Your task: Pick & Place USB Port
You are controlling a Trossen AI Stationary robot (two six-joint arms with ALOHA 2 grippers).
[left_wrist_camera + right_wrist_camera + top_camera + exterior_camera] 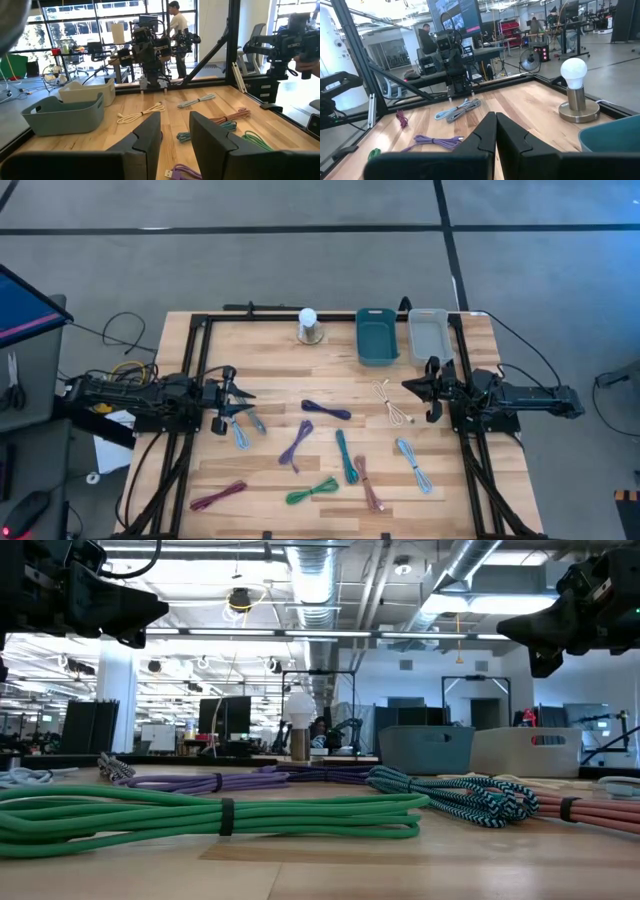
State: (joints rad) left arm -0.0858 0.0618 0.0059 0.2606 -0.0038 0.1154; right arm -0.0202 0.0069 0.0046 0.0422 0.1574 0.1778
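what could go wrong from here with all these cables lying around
The coiled cables lie close together: the teal cable touches the pink cable, so a grab may drag both. The white cable sits right beside the right gripper, whose fingers are shut and must open first. Loose coils could snag the rim of the teal bin.

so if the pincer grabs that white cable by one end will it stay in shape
Probably not. The white cable lies in a loose, thin coil with splayed ends, so it would likely droop and unravel. It looks light. Gripping its bundled middle seems safer.
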